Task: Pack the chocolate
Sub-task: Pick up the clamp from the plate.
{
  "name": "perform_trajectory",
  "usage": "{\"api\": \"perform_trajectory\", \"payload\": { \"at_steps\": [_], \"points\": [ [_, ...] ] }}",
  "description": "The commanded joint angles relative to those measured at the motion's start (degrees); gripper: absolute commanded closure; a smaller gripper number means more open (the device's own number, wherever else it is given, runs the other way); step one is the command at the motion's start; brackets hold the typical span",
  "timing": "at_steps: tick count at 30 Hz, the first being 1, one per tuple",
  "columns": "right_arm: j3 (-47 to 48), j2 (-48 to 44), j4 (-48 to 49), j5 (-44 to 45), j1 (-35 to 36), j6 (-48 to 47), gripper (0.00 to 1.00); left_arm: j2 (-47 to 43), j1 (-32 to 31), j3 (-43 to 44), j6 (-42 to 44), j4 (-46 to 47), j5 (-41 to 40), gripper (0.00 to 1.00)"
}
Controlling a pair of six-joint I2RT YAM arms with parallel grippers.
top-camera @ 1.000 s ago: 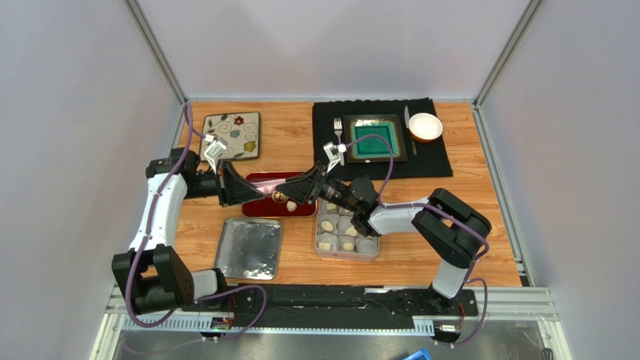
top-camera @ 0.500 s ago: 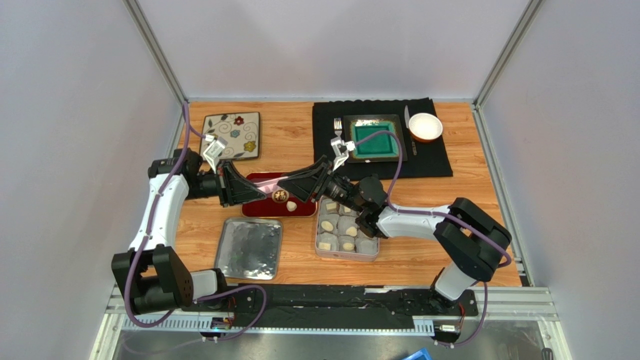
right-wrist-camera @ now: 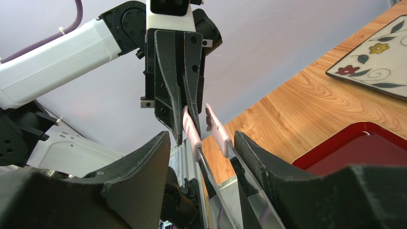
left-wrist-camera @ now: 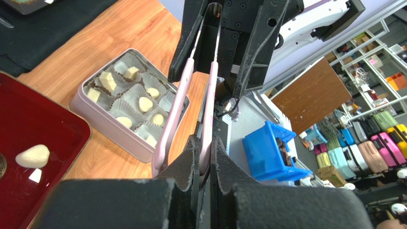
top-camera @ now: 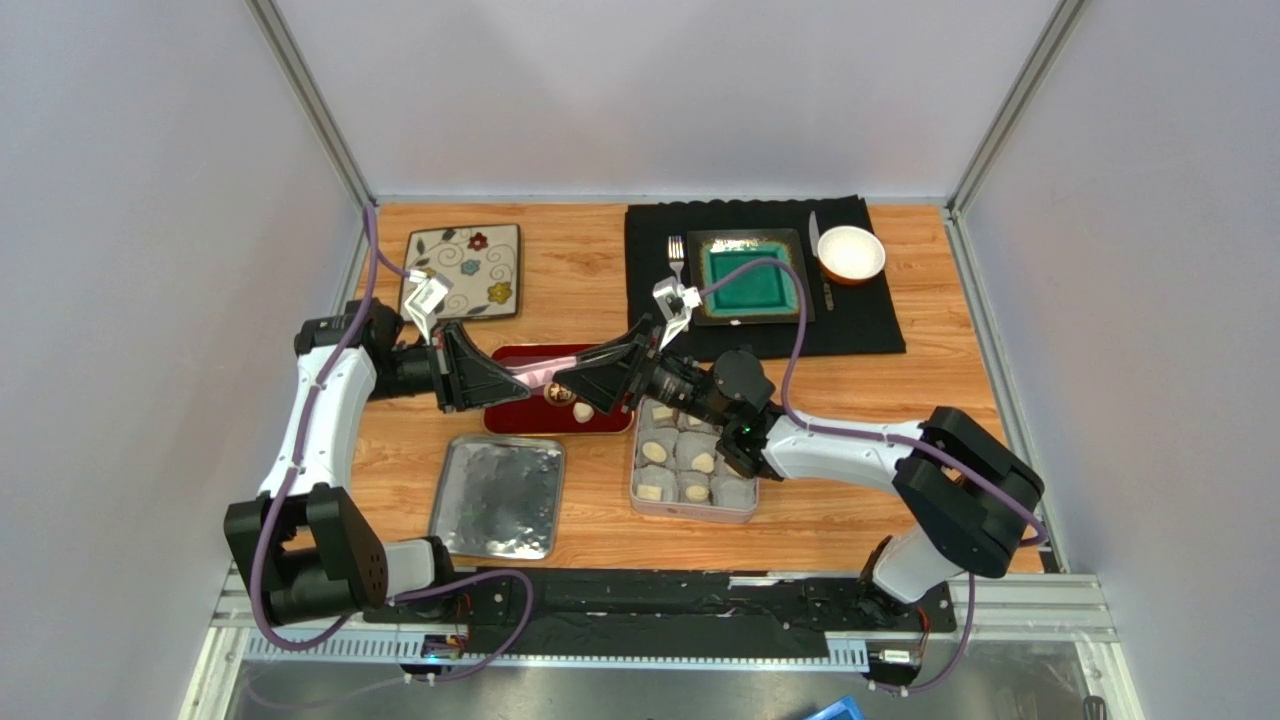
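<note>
Your packing is mostly done. The tin (left-wrist-camera: pixel 129 102) sits at about 4 o'clock from the red tray (left-wrist-camera: pixel 48 124) as seen from above, and most of its paper cups (left-wrist-camera: pixel 136 107) already hold a piece. One chocolate (left-wrist-camera: pixel 32 156) lies on the tray with a small crumb beside it. You need to move that one, and then probably fit the lid (top-camera: pixel 499 495), which lies on the counter (top-camera: pixel 586 285) at 7 o'clock from the tray.

Your left hand (left-wrist-camera: pixel 204 143) is clamped tight on one tip of the pink tongs (left-wrist-camera: pixel 184 95), holding them in the air over the tray. Your right hand (right-wrist-camera: pixel 203 138) has its fingers well apart, straddling the two tong arms. One arm clearly stands off its finger, so I judge nothing is gripped there yet.
</note>
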Motion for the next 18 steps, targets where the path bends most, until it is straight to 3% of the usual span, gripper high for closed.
{"api": "perform_trajectory", "payload": {
  "at_steps": [1, 4, 13, 18],
  "points": [
    [2.64, -5.28, 6.28, 1.39, 0.89, -3.92, 0.91, 0.88, 1.73, 0.81, -0.49, -3.90, 11.65, 0.94],
    [2.20, -5.63, 6.11, 3.49, 0.89, -3.75, 1.00, 0.44, 1.65, 0.64, -0.32, -3.90, 11.65, 0.94],
    [0.97, -10.11, 3.12, 11.14, 1.41, -5.32, 1.00, -0.88, 1.65, -1.03, -0.14, -3.72, 11.65, 0.86],
    [5.36, -12.39, -10.66, 14.93, 4.84, -14.18, 1.00, -0.97, 1.65, -0.68, -0.14, -3.81, 11.65, 0.83]
  ]
}}
